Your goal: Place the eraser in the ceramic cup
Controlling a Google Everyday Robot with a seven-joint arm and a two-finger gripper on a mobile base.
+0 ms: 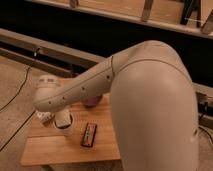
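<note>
step: release phase by the look of it, arm reaching down over the left part of the desk (65,150)
tool: tool (64,122) at the end of the forearm, low over the desk's left side, pointing down, mostly hidden behind the wrist housing
tool state: cannot tell, and cannot tell whether anything is held
eraser: not visible anywhere; either hidden under the tool or arm, or carried, no way to say which
ceramic cup: ceramic cup (45,118) directly under the tool, only a pale rim and side showing past the wrist, nearly touching the arm in view
cup vs tool: tool sits over the cup mouth rather than beside it
next move: if eraser is held, needs to release it over the wide mouth; if not held, needs to locate the block first
black bar: black bar (89,135) with red stripe lying flat to the right of the tool, apart from it, not the target
dark bowl: dark bowl (92,102) behind and right of the tool, partly covered by the forearm
risk: cup close to the wrist, could get nudged
</note>
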